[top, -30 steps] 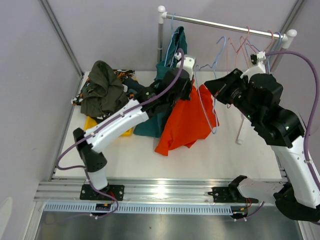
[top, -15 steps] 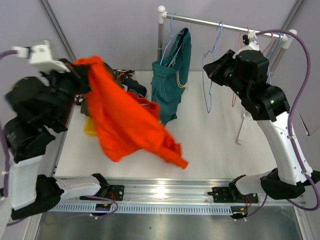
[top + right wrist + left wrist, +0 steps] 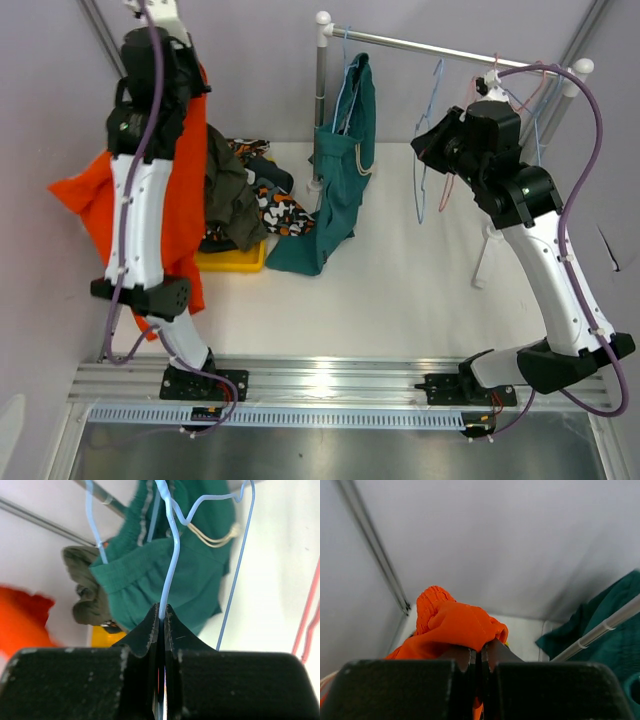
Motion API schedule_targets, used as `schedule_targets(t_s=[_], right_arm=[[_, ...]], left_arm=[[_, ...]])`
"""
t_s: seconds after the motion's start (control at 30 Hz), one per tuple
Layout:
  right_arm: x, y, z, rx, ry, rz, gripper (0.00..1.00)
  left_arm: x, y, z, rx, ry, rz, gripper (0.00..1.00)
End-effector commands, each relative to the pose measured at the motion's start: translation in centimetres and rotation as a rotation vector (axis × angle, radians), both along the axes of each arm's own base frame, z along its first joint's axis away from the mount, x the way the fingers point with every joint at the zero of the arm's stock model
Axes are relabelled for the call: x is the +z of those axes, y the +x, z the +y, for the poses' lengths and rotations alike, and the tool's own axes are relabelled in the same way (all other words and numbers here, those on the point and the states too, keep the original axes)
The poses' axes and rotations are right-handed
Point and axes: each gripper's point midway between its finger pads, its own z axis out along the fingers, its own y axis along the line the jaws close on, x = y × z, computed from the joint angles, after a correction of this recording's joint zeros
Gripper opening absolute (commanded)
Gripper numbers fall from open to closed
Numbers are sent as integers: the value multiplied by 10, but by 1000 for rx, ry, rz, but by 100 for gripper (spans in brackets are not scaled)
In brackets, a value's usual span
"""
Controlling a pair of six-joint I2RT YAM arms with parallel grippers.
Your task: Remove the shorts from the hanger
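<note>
The bright orange shorts [image 3: 88,196] [image 3: 455,625] hang free of any hanger, high at the far left, with my left gripper [image 3: 190,78] [image 3: 481,652] shut on their bunched edge. Most of the cloth drapes behind the raised left arm. My right gripper [image 3: 432,135] [image 3: 164,611] is shut on the wire of an empty light blue hanger [image 3: 428,160] [image 3: 170,555] that hangs from the rail [image 3: 450,47]. The teal shorts [image 3: 342,170] [image 3: 195,575] are on another hanger at the rail's left end.
A yellow bin [image 3: 235,262] at the back left holds a pile of olive-grey shorts [image 3: 228,190], camouflage shorts [image 3: 282,212] and navy shorts [image 3: 270,175]. Red and pink empty hangers [image 3: 530,90] hang at the rail's right end. The grey wall is close on the left.
My left arm has swung up and to the left with the orange shorts, from the table's middle to high by the left wall. The right gripper stays on the blue hanger.
</note>
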Motion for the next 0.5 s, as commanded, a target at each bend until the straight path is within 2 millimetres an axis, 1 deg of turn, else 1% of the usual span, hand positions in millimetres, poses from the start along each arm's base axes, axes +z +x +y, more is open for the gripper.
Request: schedule_targets(t_s=[0.0, 0.03, 0.1, 0.13, 0.17, 0.2, 0.23, 0.27, 0.3, 0.33, 0.37, 0.4, 0.43, 0.47], right_arm=[[10, 2, -8, 6, 5, -61, 0], [7, 3, -8, 6, 5, -60, 0], [0, 8, -8, 6, 4, -52, 0], [-3, 10, -8, 8, 2, -46, 0], [-2, 11, -7, 14, 4, -50, 0], [-5, 15, -6, 14, 3, -45, 0], [-2, 16, -4, 27, 5, -52, 0], [1, 17, -2, 33, 8, -61, 0], [0, 21, 0, 35, 4, -57, 0], [15, 21, 0, 39, 13, -89, 0], [19, 23, 0, 42, 4, -100, 0], [27, 24, 1, 44, 2, -120, 0], [41, 28, 1, 40, 5, -149, 0], [47, 30, 1, 42, -7, -164, 0]], left_arm=[[15, 23, -12, -88, -55, -85, 0], [0, 40, -12, -95, -53, -58, 0], [-11, 59, -11, -80, -42, -53, 0], [-21, 68, -5, -46, -34, -38, 0], [-42, 85, -2, -19, -39, 1, 2], [-56, 93, 2, 3, -44, 30, 7], [-73, 99, 5, 6, -53, 75, 38], [-100, 110, 3, 3, -79, 138, 61], [-112, 112, 2, -8, -93, 174, 79], [-129, 109, -2, -22, -101, 231, 94], [-140, 102, -6, -34, -127, 266, 99], [-162, 96, -9, -36, -138, 324, 99], [-157, 89, -14, -54, -150, 308, 99], [-184, 79, -17, -51, -159, 360, 99]])
